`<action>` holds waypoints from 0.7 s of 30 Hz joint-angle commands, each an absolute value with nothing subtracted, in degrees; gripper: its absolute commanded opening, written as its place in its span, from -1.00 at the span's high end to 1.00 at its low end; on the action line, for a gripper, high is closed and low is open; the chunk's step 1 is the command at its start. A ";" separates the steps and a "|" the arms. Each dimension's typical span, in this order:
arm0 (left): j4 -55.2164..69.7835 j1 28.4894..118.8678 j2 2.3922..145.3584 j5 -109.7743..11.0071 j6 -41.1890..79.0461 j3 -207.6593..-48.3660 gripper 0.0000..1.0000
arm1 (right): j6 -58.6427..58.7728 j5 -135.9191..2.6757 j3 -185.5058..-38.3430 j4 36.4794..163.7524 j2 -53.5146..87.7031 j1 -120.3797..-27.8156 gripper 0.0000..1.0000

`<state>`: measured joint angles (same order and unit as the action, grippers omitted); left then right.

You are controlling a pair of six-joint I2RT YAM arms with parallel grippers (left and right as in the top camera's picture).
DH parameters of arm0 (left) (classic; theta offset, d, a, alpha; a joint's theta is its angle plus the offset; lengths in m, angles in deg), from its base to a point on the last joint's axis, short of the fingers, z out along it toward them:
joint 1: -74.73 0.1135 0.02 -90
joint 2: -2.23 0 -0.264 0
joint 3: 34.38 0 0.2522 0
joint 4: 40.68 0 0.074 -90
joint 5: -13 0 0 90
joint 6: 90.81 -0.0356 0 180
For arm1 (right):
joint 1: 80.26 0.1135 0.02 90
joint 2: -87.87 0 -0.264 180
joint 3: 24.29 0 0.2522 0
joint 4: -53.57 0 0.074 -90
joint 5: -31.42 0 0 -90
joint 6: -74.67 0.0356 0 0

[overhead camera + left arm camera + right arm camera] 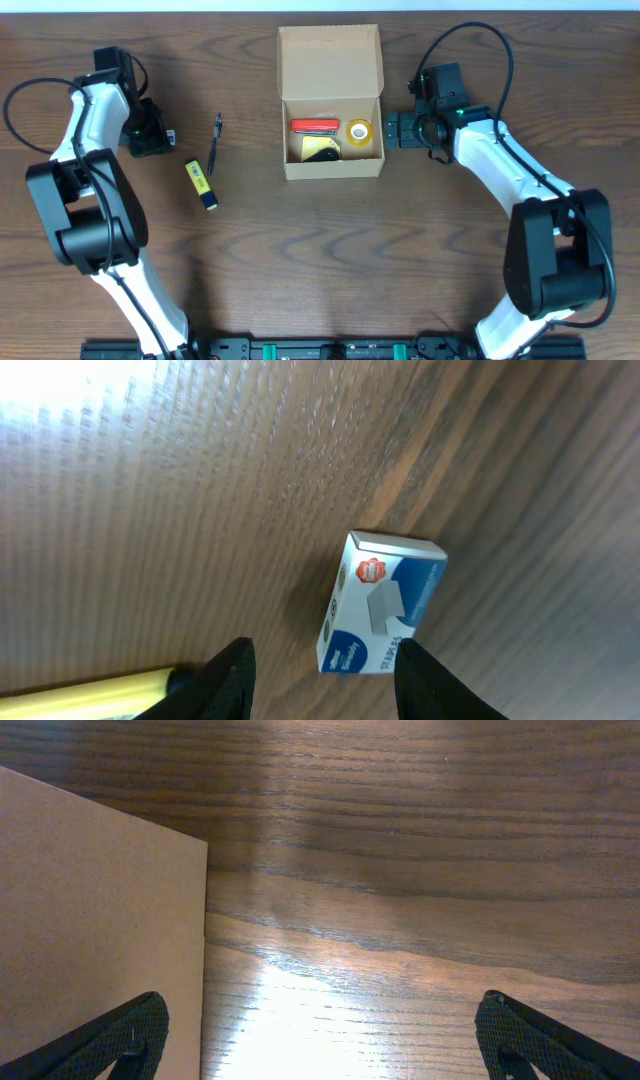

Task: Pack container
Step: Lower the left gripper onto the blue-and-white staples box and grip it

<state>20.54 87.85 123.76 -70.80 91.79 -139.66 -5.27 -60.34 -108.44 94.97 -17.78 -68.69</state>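
The container [330, 165], a tan cardboard box, stands open at the table's middle with its lid flap up. Inside lie a red item [313, 126], a tape roll [358, 130] and a yellow-black item [320, 150]. My right gripper [392, 130] is open wide beside the box's right wall [100, 920], with only bare wood between its fingertips [120, 1040]. My left gripper [160, 133] is open at the far left. A small blue-and-white staples box [380, 605] lies on the wood just ahead of its fingers [232, 680], its near end reaching between the tips.
A black pen [216, 140] and a yellow marker [200, 184] lie on the table between the left gripper and the container. A yellow object [90, 695] shows at the lower left of the left wrist view. Both arm bases stand at the front edge.
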 commanded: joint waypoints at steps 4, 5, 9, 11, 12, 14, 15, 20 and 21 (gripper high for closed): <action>20.56 88.27 124.77 -71.37 91.92 -139.38 0.07 | -4.68 -60.53 -108.48 95.01 -17.80 -68.97 -0.98; 20.32 88.31 124.79 -71.77 91.59 -139.38 0.06 | -4.68 -60.53 -108.48 95.01 -17.80 -68.99 -0.99; 16.82 88.31 124.79 -72.73 88.62 -139.38 -0.14 | -4.68 -60.53 -108.48 95.01 -17.80 -68.97 -0.99; 15.95 88.31 124.79 -72.99 88.29 -139.38 -0.18 | -4.68 -60.53 -108.48 95.01 -17.80 -68.99 -0.98; 15.91 88.31 124.79 -73.10 88.29 -139.38 -0.19 | -4.68 -60.53 -108.48 95.01 -17.80 -68.97 -0.99; 15.91 88.31 124.81 -73.16 87.88 -139.38 -0.20 | -4.68 -60.53 -108.48 95.01 -17.80 -68.97 -0.98; 16.04 88.31 124.81 -73.19 87.90 -139.38 -0.26 | -4.68 -60.53 -108.48 95.01 -17.80 -68.99 -0.99; 16.21 88.31 125.08 -73.14 87.90 -139.38 -0.39 | -4.68 -60.53 -108.48 95.01 -17.80 -68.99 -0.98; 16.21 88.31 125.27 -73.01 87.88 -139.38 -0.42 | -4.68 -60.53 -108.48 95.01 -17.80 -68.97 -0.98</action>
<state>16.04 87.87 124.27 -71.85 88.73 -139.64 -5.27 -60.34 -108.44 94.97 -17.78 -68.71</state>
